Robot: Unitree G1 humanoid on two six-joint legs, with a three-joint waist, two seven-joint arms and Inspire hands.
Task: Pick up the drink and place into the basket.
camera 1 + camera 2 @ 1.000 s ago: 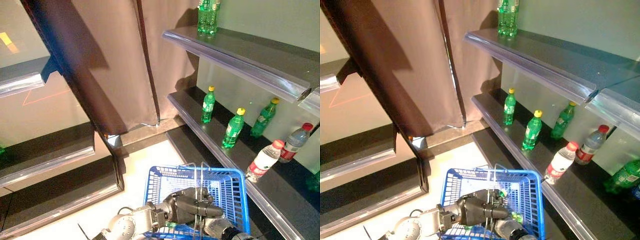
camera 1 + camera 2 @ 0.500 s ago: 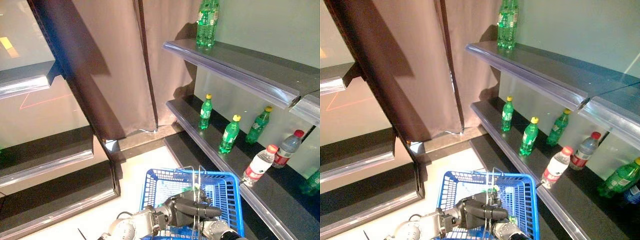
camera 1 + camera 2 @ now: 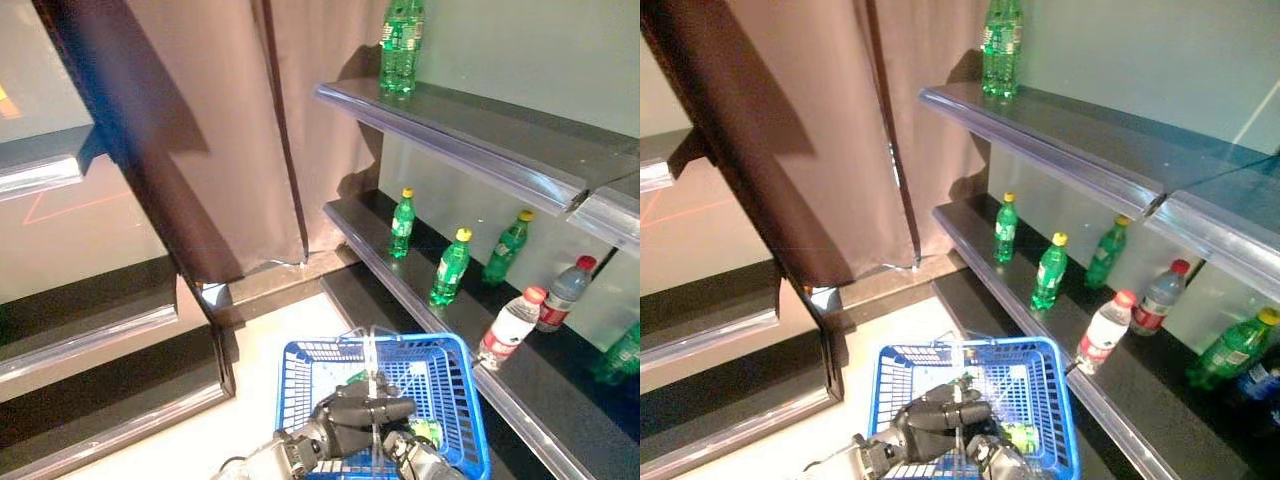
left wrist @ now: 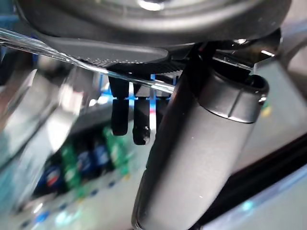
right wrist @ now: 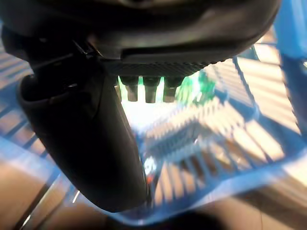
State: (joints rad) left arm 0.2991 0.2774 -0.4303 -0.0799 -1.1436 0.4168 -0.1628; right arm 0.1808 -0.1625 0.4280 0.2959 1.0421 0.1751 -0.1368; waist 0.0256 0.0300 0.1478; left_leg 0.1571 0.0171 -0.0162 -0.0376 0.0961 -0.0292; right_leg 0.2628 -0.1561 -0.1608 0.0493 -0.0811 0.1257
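Blue plastic makes the basket (image 3: 465,400), a mesh shopping basket that hangs low in the head views, above the pale floor (image 3: 270,340) and beside the lower shelf (image 3: 400,275). Its thin wire handle (image 3: 372,350) stands up over the middle, and the left hand (image 3: 350,415) has its dark fingers curled round this handle; the left wrist view shows the wire running across the curled fingers (image 4: 125,112). The right hand (image 3: 415,455) is at the near edge of the basket, partly cut off by the picture; in its own wrist view the fingers (image 5: 146,88) look bent above the blue mesh with nothing clear between them, but I cannot tell this for sure. A green drink bottle (image 3: 428,432) lies inside the basket, near its right wall, just beside the right hand. On the lower shelf three green bottles with yellow caps (image 3: 448,268) stand upright, and two clear water bottles with red caps (image 3: 510,325) stand further right. Two more green bottles (image 3: 398,45) stand on the upper shelf (image 3: 480,130), near its left end. A brown curtain (image 3: 220,120) hangs behind.
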